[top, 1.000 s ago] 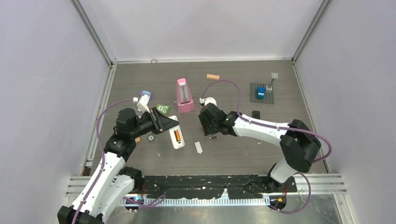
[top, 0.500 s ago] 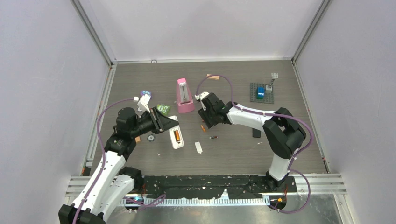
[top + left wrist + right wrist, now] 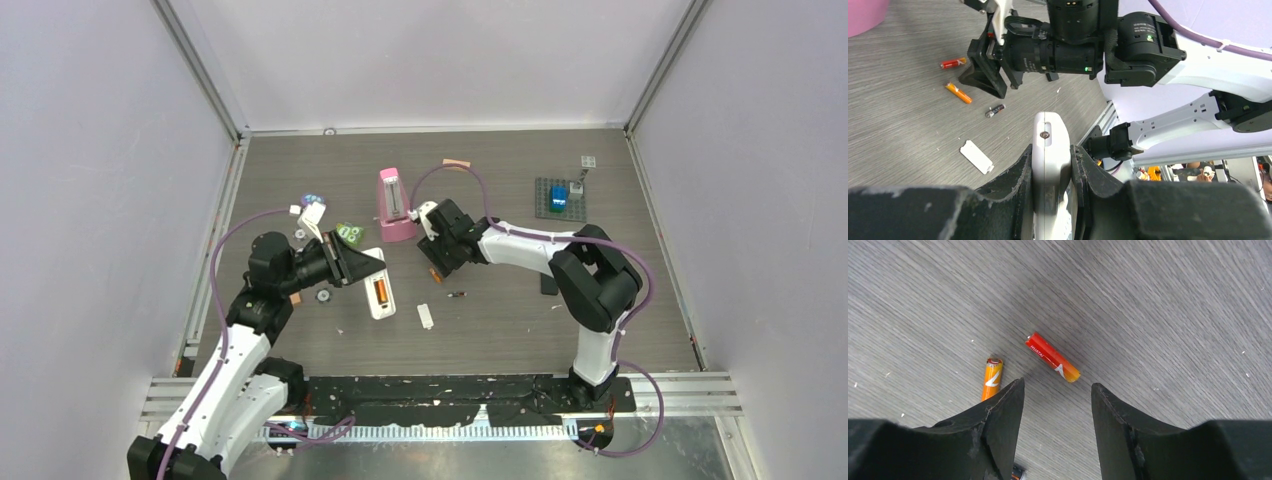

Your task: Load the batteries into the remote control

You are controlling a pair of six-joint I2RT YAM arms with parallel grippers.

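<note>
Motion over the last second belongs to the right arm (image 3: 540,250): it has mainly lowered its gripper toward the table, still on the remote control's right. Left gripper (image 3: 1051,152) has not shifted. Its fingers are pressed against the remote's sides, holding it with the open compartment facing up and an orange cell (image 3: 378,290) apparently seated inside. Right gripper (image 3: 1058,386) hangs spread and empty, its jaws straddling bare table just short of a red battery (image 3: 1053,357), with an orange battery (image 3: 992,378) beside one finger. White battery cover (image 3: 425,316) lies loose just right of the remote's near end. Judging by the move, the red battery is now the chosen pick, and the gripper needs a small advance and descent before closing.
</note>
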